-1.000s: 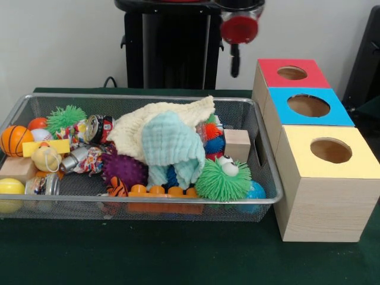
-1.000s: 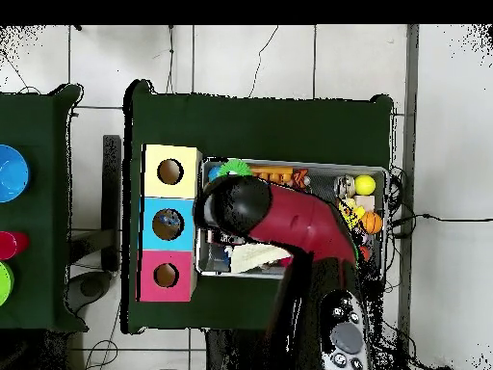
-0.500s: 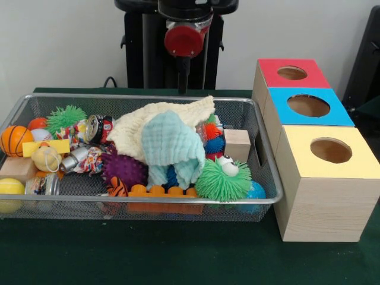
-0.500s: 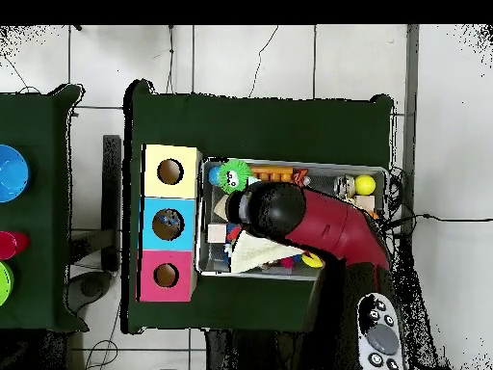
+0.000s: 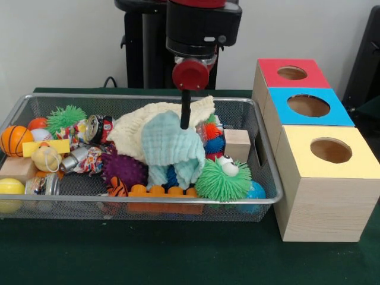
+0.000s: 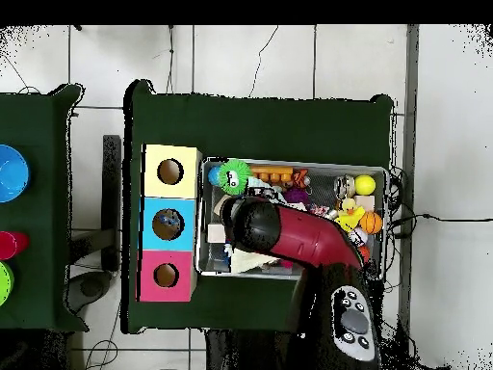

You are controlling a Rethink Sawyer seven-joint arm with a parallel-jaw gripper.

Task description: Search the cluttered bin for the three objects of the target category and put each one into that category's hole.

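A wire bin holds a jumble of toys. In the middle, a cream cloth lies with a mint cloth on top of it. My gripper hangs under the red and black arm, its tip just over the top of the mint cloth. Around the cloths lie a green fuzzy toy with eyes, a purple spiky ball, crushed cans, a basketball and a wooden block. In the overhead view the arm's head covers the gripper and the bin's middle.
Three wooden boxes with round holes stand in a row right of the bin: red top, blue top, yellow top. An orange toy brick lies against the bin's front wall. Dark green cloth covers the table.
The arm has swung from beside the red box to over the bin's middle and come down, bringing the gripper's tip to the mint cloth. The toys have not shifted.
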